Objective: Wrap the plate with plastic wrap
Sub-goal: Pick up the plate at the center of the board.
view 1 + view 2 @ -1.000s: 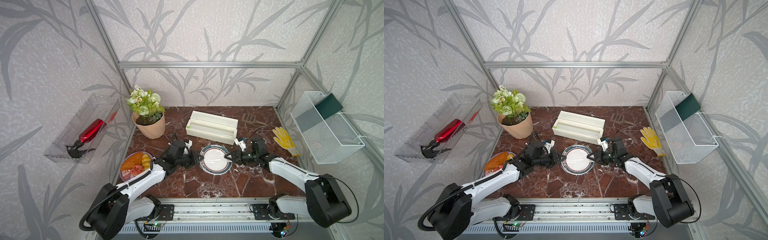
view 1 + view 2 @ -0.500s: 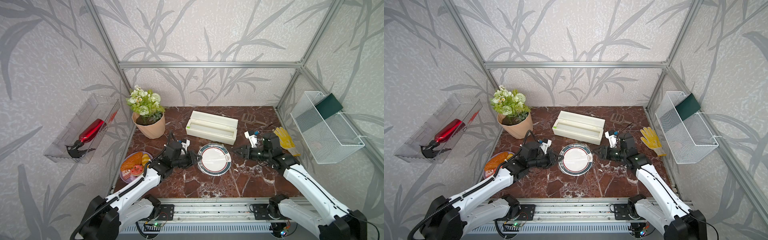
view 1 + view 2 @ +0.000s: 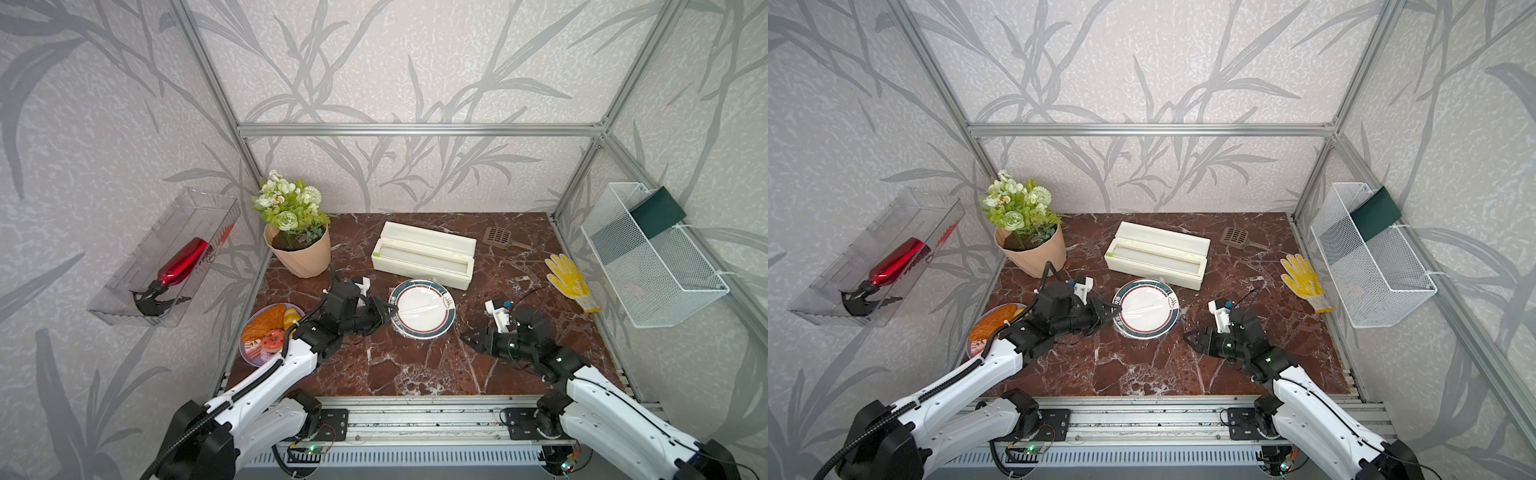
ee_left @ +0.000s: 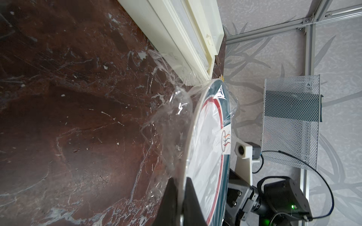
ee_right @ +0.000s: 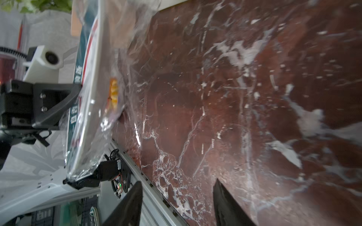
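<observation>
The plate [image 3: 422,309] [image 3: 1146,309], white with a dark green rim, is in mid-table just in front of the cream box. Plastic wrap [image 3: 417,308] lies wrinkled over it and hangs loose under it in the left wrist view [image 4: 176,121]. My left gripper [image 3: 390,309] [image 4: 183,187] is shut on the plate's [image 4: 207,156] left rim, film included, and holds it a little off the marble. My right gripper [image 3: 467,336] [image 5: 177,187] stands open and empty, just off the plate's front right edge, low over the table.
A cream dispenser box [image 3: 424,259] lies right behind the plate. A flower pot [image 3: 299,249] stands back left and a purple plate of toy food [image 3: 268,332] lies front left. A yellow glove [image 3: 569,280], brown scoop [image 3: 496,237] and wire basket [image 3: 648,257] are on the right.
My right gripper has let go of the plate's right rim, opened wider and drawn back to the front right. The left gripper keeps its hold and has carried the plate slightly back.
</observation>
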You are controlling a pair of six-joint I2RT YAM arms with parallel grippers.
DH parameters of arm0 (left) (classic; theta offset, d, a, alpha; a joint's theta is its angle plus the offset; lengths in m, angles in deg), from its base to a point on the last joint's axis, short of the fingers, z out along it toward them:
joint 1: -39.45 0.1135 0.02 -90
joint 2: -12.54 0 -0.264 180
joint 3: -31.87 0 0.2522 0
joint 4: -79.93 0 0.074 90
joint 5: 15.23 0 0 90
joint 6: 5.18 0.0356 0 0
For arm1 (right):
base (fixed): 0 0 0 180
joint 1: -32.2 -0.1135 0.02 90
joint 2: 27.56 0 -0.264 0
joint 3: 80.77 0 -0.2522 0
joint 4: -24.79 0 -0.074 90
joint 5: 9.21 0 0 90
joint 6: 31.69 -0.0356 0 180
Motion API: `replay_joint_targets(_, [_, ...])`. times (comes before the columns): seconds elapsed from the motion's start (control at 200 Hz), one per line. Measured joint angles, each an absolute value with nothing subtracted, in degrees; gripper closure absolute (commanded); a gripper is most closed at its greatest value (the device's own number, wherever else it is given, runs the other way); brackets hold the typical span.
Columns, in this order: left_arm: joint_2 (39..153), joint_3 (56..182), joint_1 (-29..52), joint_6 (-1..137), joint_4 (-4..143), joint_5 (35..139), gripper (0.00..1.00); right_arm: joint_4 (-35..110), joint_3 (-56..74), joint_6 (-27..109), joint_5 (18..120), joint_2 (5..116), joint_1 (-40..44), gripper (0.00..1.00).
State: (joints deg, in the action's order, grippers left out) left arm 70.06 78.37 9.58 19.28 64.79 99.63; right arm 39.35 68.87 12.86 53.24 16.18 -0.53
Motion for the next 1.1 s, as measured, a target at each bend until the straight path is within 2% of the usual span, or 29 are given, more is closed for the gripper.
replay_joint_targets(0.15, [70.2, 79.6, 9.6, 17.6, 66.4, 97.7, 1.00, 21.5, 70.0, 11.6, 61.5, 20.0, -10.6, 0.35])
replay_joint_targets(0.475, [70.1, 82.0, 9.6, 14.9, 69.0, 94.4, 1.00, -10.2, 71.5, 7.1, 74.3, 39.2, -13.3, 0.33])
replay_joint_targets(0.715, [69.9, 82.0, 9.6, 14.1, 69.3, 93.9, 1.00, -30.2, 71.2, 3.3, 75.8, 55.9, -13.5, 0.37])
replay_joint_targets(0.905, [69.9, 82.0, 9.6, 13.8, 69.4, 93.8, 1.00, -35.9, 67.4, 0.6, 74.4, 64.9, -14.8, 0.40])
replay_joint_targets(1.005, [69.9, 82.0, 9.6, 13.7, 69.5, 93.8, 1.00, -37.8, 65.5, -0.1, 73.8, 65.5, -15.5, 0.53])
replay_joint_targets(1.1, [69.8, 82.0, 9.6, 13.2, 70.4, 93.5, 1.00, -38.6, 64.5, -0.4, 73.2, 65.8, -15.6, 0.79])
